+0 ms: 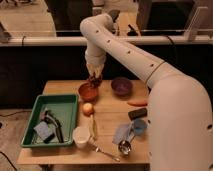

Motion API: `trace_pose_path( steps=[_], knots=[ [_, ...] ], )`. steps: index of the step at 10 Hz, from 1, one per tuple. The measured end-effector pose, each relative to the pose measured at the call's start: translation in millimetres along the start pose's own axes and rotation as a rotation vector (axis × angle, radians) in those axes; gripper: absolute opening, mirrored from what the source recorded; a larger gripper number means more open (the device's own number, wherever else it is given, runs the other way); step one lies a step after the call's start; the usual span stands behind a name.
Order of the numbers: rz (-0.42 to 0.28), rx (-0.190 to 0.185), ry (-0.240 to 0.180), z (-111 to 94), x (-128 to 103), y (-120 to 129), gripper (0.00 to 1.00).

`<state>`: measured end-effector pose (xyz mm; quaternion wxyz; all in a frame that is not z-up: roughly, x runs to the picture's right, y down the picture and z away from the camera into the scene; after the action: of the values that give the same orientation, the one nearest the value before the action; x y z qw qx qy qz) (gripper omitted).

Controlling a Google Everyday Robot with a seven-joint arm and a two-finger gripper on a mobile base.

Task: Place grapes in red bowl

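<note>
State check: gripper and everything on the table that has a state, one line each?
gripper: above the red bowl's far rim, shut on the grapes
grapes: held, off the table, not yet in the bowl
red bowl: upright, looks empty
purple bowl: upright, looks empty
white cup: upright, contents cannot tell
green tray: flat on the table, loaded with items
</note>
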<state>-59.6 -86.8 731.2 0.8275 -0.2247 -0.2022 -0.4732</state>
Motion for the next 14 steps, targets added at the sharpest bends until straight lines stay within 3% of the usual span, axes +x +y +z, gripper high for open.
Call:
trace_pose_path(
  steps=[5, 14],
  knots=[
    [-0.019, 0.029, 0.034, 5.9, 1.4, -16.3, 0.01],
    [-0.028, 0.046, 0.038, 21.7, 3.9, -39.0, 0.01]
  ],
)
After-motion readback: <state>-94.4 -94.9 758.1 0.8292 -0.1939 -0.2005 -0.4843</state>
